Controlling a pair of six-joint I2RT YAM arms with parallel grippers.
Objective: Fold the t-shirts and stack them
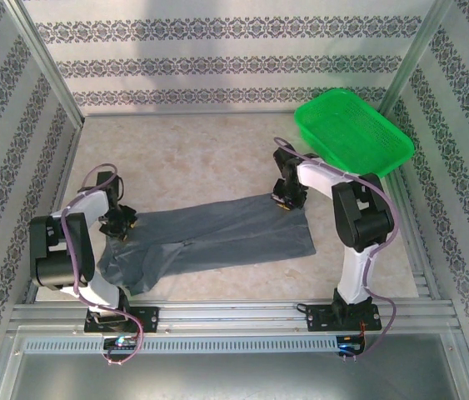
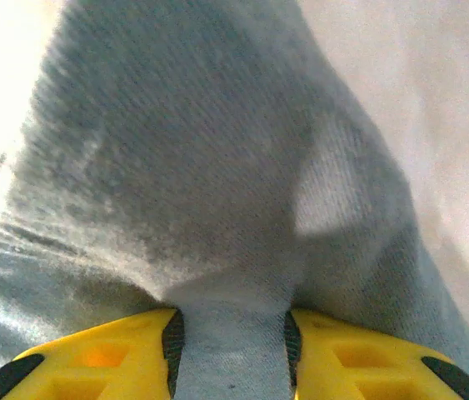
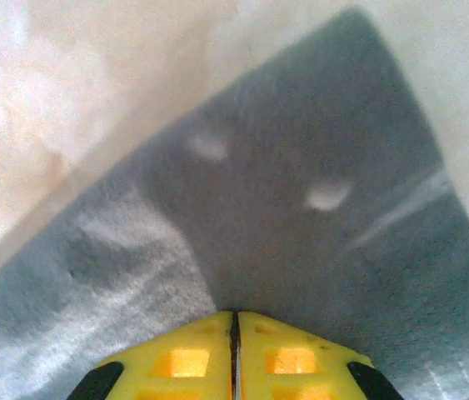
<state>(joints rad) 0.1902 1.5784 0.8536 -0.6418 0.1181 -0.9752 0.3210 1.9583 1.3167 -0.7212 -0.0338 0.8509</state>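
The t-shirt (image 1: 217,242), plain slate grey, lies on the table just below the middle of the top view. It is drawn out into a long band that runs from lower left up toward centre right, rumpled and bunched at its left end and flatter with a squared edge at its right.

The left gripper (image 1: 122,223) sits on the band's upper left corner. In the left wrist view its yellow fingers (image 2: 109,358) stand partly apart, grey cloth lying beneath the open gap between them, so it is not clamped on the t-shirt. The fabric rises away from the tips in a tented fold.

The right gripper (image 1: 284,202) meets the upper right edge of the cloth. In the right wrist view its fingers (image 3: 176,362) are closed to a hairline slit. The cloth runs straight up to the tips with creases converging there, and a thin edge of the t-shirt looks nipped between them.

The table (image 1: 192,158) is a pale, mottled beige sheet, bare around the shirt. A green mesh basket (image 1: 352,132) sits in its upper right corner, well apart from the cloth.

Three walls (image 1: 217,58), papered white with bands of grey floral pattern, close in the far end and both sides, joined by slanting aluminium posts (image 1: 47,62). A slotted aluminium rail (image 1: 234,315) crosses the near edge and carries both arm bases, with a dull metal panel (image 1: 234,371) below it.
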